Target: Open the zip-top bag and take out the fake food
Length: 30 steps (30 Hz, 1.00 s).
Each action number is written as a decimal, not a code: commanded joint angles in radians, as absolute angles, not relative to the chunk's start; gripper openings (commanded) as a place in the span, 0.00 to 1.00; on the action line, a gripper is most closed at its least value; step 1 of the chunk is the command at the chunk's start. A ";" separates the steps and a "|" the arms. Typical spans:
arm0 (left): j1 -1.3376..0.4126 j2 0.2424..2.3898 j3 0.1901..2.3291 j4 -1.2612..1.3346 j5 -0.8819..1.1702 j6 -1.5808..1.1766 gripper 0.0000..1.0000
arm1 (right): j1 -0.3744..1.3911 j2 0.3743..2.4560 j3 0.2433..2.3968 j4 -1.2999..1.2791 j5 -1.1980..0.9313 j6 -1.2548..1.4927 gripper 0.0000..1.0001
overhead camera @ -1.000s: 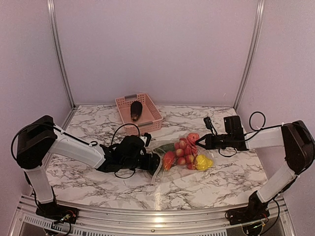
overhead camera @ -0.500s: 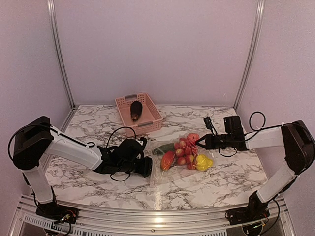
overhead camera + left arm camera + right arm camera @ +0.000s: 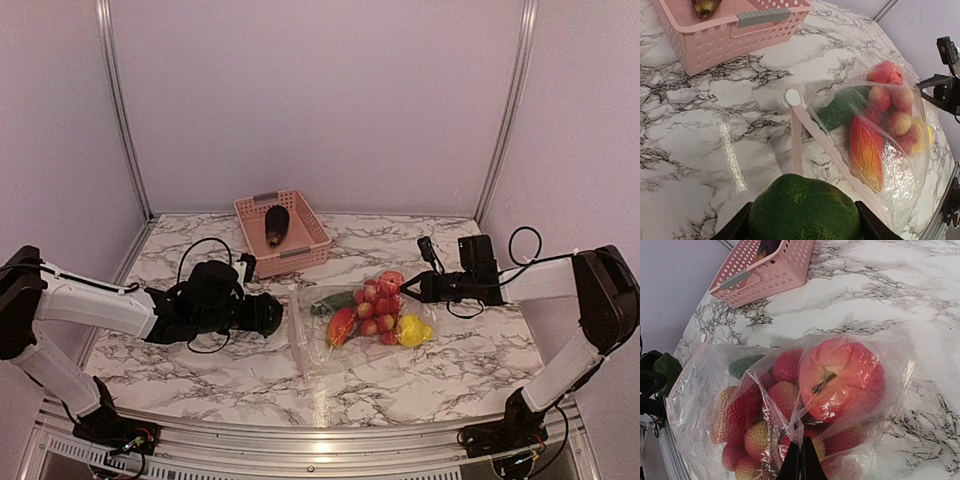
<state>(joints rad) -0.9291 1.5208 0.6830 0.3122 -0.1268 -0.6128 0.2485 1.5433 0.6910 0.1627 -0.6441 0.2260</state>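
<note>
Lying flat on the white, grey-veined marble tabletop [image 3: 200, 255], a little right of its centre, the large clear crinkly zip-top bag [image 3: 318, 355] has its pink zip strip [image 3: 796, 140] and round white slider [image 3: 792, 97] on the side facing the left arm, and the mouth along that strip is parted. Packed inside, towards the bag's right-hand end, are a pinkish-red round fruit [image 3: 842, 377] with a dark stem, a cluster of small red balls [image 3: 375, 310], a yellow lumpy fruit [image 3: 413, 330] nearest the right edge of the tabletop, an orange-red elongated fruit [image 3: 866, 155] and a dark green piece [image 3: 840, 107] close to the mouth. The left gripper [image 3: 268, 316] is held low over the tabletop near the bag's open side and apart from the plastic. Its two black fingers [image 3: 737, 230] are clamped against either side of a dark green oval fruit [image 3: 805, 210] with a pebbled skin, which is outside the bag. The right gripper [image 3: 405, 290] reaches in from the right, and its fingers [image 3: 801, 465] are pressed tight together on a pinch of the bag's film at the closed end, beside the round fruit, drawing the plastic up into a small tent. A pink slotted plastic basket [image 3: 300, 245] with a grey handle sits towards the far edge of the tabletop, left of centre and only a small gap from the bag. A dark purple eggplant [image 3: 276, 222] lies in it.
</note>
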 commanded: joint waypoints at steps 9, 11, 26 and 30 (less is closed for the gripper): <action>-0.634 1.610 1.070 0.189 -0.118 -0.382 0.52 | 0.242 1.557 0.676 0.176 -0.668 0.217 0.00; -0.605 1.682 1.171 0.152 -0.140 -0.345 0.52 | 0.242 1.559 0.675 0.178 -0.669 0.219 0.00; -0.439 2.169 1.721 0.054 -0.174 -0.235 0.54 | 0.247 1.580 0.664 0.197 -0.704 0.216 0.00; -0.421 2.252 1.806 0.032 -0.181 -0.214 0.55 | 0.249 1.580 0.662 0.195 -0.703 0.215 0.00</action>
